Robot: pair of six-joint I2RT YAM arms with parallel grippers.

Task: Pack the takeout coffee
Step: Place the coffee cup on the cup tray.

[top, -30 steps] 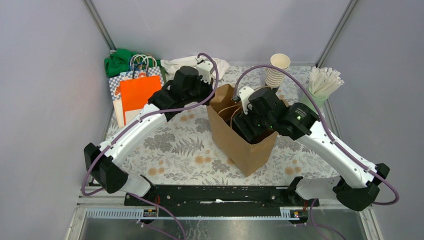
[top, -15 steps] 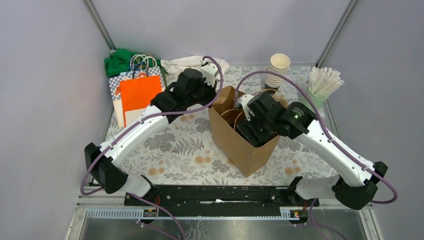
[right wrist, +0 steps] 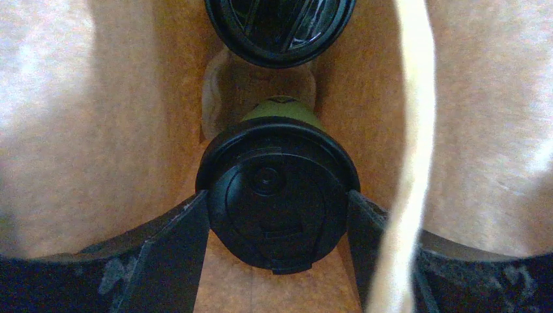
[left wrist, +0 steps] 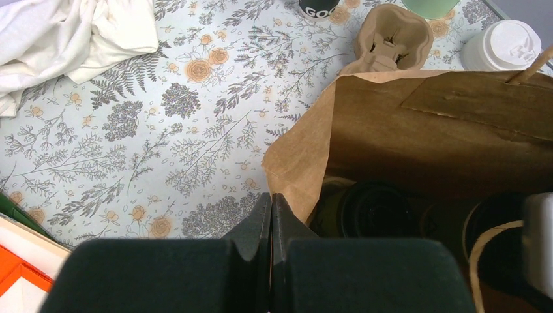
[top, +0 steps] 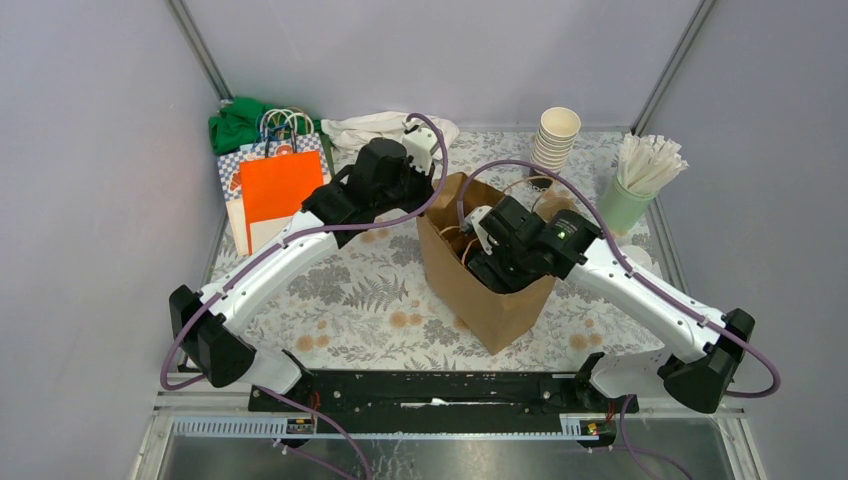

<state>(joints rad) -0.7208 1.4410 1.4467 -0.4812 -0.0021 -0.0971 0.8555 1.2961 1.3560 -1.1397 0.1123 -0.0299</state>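
Observation:
A brown paper bag (top: 480,300) stands open mid-table. My left gripper (left wrist: 271,199) is shut on the bag's (left wrist: 424,143) far-left rim corner, pinching the paper. My right gripper (right wrist: 277,195) reaches down inside the bag, its fingers (right wrist: 189,228) pressed against both sides of a takeout coffee (right wrist: 277,182), a dark-green cup with a black lid. A second black-lidded cup (right wrist: 280,26) stands just beyond it on the bag floor. From the left wrist, one black lid (left wrist: 375,208) shows in the bag's shadow. In the top view the right gripper's fingers are hidden inside the bag.
A stack of cream cups (top: 555,140) and a pale green cup of white sticks (top: 640,180) stand at the back right. A cardboard carrier (left wrist: 391,36) and a white-lidded cup (left wrist: 505,45) lie behind the bag. Orange bags (top: 275,185) and cloths (top: 380,128) fill the back left.
My right arm has shifted left and sunk deeper into the bag with the cup. The left gripper has stayed at the bag's rim.

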